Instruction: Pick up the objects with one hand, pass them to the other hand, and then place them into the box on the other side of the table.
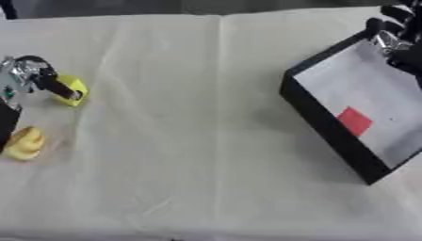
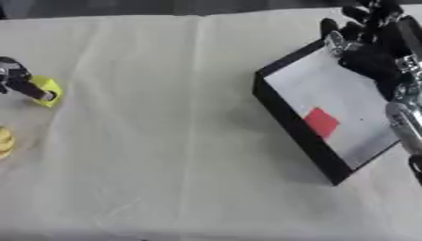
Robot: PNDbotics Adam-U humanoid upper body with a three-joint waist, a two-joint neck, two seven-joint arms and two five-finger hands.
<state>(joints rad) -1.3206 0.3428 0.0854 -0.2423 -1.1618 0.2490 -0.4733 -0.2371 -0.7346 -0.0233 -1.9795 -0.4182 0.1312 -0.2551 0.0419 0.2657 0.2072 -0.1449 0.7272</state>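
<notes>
A small yellow-green block (image 1: 72, 88) sits at the table's far left. My left hand (image 1: 26, 74) comes in from the left edge, with a black finger (image 1: 59, 88) lying across the block and pinching it. A yellow rounded object (image 1: 25, 143) lies nearer to me on the cloth, apart from the hand. On the right, a black box (image 1: 329, 127) with a grey floor holds a red square (image 1: 355, 120). My right hand (image 2: 369, 47) hovers over the box's far corner, fingers relaxed and holding nothing.
A cream cloth (image 1: 198, 141) covers the whole table, and a fold line runs down its middle. The box stands askew near the right edge. A dark strip runs along the table's far edge.
</notes>
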